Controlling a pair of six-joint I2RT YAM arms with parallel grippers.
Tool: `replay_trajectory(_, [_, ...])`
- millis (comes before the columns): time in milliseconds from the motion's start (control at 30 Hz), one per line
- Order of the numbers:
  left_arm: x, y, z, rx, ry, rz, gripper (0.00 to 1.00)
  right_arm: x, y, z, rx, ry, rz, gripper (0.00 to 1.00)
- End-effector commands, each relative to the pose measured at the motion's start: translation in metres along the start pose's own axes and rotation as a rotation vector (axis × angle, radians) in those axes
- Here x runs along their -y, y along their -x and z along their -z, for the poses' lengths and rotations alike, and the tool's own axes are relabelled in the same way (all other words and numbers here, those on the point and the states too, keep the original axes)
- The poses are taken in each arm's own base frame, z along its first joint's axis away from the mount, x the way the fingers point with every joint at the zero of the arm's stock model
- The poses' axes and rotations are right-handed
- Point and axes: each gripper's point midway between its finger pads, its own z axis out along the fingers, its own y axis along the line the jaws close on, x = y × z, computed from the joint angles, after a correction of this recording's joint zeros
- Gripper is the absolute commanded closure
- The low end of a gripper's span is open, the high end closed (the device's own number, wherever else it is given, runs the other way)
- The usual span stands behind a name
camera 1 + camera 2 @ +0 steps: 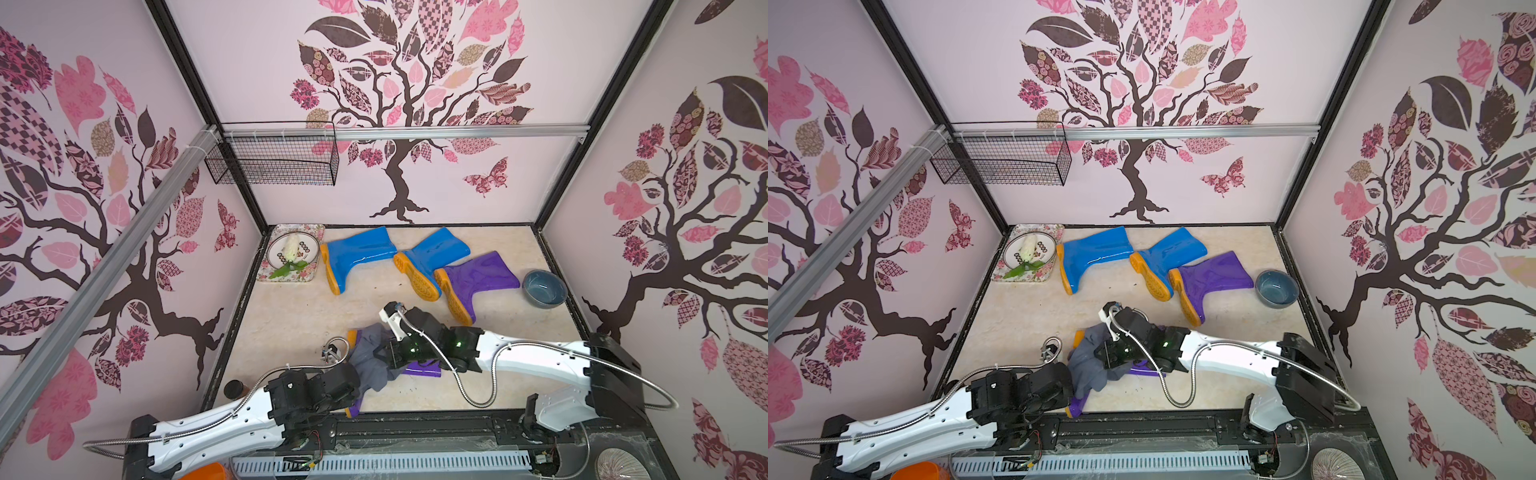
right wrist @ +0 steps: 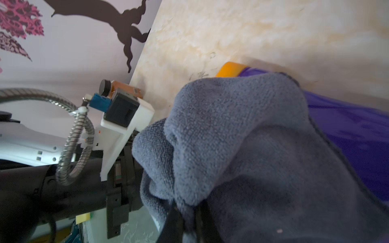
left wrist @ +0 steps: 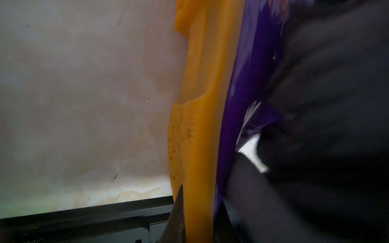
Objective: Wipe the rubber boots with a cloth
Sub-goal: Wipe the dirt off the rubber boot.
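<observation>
1. The near purple boot lies on its side at the front of the table, between the 2 arms, with its orange sole turned toward the left arm. In both top views the cloth is draped over its foot and ankle and hides most of that end.
2. The right gripper is closed on a bunched fold of the cloth. The right wrist view shows the grey-blue terry pinched between its dark fingers and spread over the purple rubber.
3. The left gripper appears clamped on the same boot. In the left wrist view the orange sole edge and purple upper run between its 2 dark fingers, and 1 of them presses against the tread. The side toward the cloth is blurred and in shadow.
4. My reading is that the left arm steadies the boot while the right arm wipes it. This boot is under way but not finished, since its shaft shows bare purple beyond the cloth.
5. 3 boots lie on their sides along the back: the blue boot by the tray, the middle blue boot, and the far purple boot just beside it, near the grey-blue bowl. All are well apart from the cloth.
6. Those 3 look glossy, but the pictures do not show whether any has been wiped. At most 1 of the 4 boots is in progress. On that reading the rest of this boot and possibly the other 3 remain.
</observation>
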Motion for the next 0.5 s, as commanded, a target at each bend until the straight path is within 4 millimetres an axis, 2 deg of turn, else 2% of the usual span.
replay_trajectory(0, [-0.005,-0.003,-0.002,-0.001,0.005,-0.055,1.00,-0.013,0.003,-0.029,0.029,0.090,-0.078,1.00])
replay_trajectory(67, [-0.003,-0.007,-0.004,-0.019,-0.012,-0.068,1.00,-0.003,0.004,-0.041,0.055,0.080,-0.091,1.00])
replay_trajectory(167, [-0.001,-0.008,-0.003,-0.022,-0.037,-0.065,1.00,0.027,0.012,-0.058,0.066,0.024,-0.120,1.00])
replay_trajectory(300, [0.000,-0.007,-0.001,-0.006,-0.075,-0.058,1.00,0.098,0.035,-0.068,0.096,-0.079,-0.202,1.00])
replay_trajectory(367, [0.000,-0.007,-0.002,-0.004,-0.085,-0.054,1.00,0.126,0.045,-0.072,0.075,-0.147,-0.199,1.00])
replay_trajectory(400, [0.001,-0.008,-0.002,-0.005,-0.095,-0.057,1.00,0.134,0.051,-0.073,0.061,-0.176,-0.184,1.00])
replay_trajectory(467, [0.001,-0.009,-0.003,-0.008,-0.100,-0.060,1.00,0.137,0.060,-0.070,0.053,-0.232,-0.129,1.00])
